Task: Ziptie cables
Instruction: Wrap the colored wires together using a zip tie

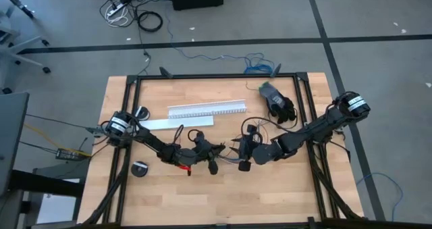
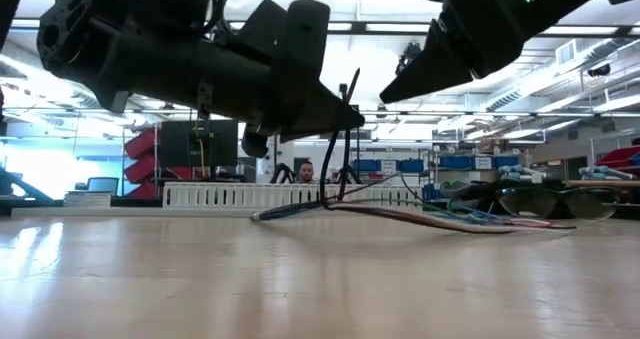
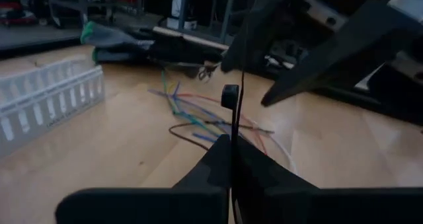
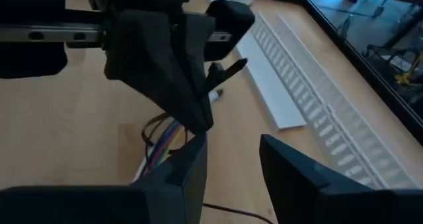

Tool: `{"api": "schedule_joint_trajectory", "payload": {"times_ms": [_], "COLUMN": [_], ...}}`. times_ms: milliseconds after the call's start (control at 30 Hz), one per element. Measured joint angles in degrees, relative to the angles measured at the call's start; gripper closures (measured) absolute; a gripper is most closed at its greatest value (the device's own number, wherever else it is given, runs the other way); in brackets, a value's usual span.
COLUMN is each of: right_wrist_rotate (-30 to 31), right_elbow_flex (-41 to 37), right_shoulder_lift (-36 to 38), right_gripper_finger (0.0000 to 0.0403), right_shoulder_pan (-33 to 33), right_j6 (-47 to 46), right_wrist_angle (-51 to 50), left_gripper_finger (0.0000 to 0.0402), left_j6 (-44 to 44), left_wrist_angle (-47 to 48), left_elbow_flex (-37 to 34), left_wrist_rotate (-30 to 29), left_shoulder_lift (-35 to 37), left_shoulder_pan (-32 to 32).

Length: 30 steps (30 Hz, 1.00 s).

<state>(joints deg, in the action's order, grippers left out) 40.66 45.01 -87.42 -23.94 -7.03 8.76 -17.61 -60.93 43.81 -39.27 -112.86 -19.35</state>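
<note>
With the left gripper (image 3: 231,151) clamped on the ziptie (image 3: 232,102) above the cables (image 3: 198,118), guide the parted right gripper (image 4: 231,151) onto its tail (keep the strip upright).

Even, soft light falls on my counter (image 1: 223,195) from overhead, and my arms cast only faint shadows on the wood. In the low view the ceiling lamps (image 2: 560,119) and a bright patch at 9 o'clock wash out the room, so my arms hang there as near-black shapes, and the counter shows a pale sheen. In both wrist views my fingers (image 3: 225,178) up close are blurred; the ziptie (image 3: 232,112) is only a soft dark line.
</note>
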Motion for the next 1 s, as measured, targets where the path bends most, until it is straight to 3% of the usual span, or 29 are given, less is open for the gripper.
{"api": "schedule_joint_trajectory", "payload": {"times_ms": [433,1000], "right_wrist_rotate": [-12.61,-13.85], "right_elbow_flex": [0.00,0.00], "right_shoulder_lift": [0.00,-0.02], "right_gripper_finger": [0.0266,0.0267], "right_shoulder_pan": [0.00,0.00], "right_j6": [0.07,0.11], "right_wrist_angle": [1.33,4.05], "left_gripper_finger": [0.0401,0.0401], "left_j6": [6.25,9.76], "left_wrist_angle": [-2.76,-7.43], "left_elbow_flex": [0.00,0.00], "left_wrist_rotate": [-0.01,1.12], "left_shoulder_lift": [0.04,0.07], "left_shoulder_pan": [0.43,0.52]}}
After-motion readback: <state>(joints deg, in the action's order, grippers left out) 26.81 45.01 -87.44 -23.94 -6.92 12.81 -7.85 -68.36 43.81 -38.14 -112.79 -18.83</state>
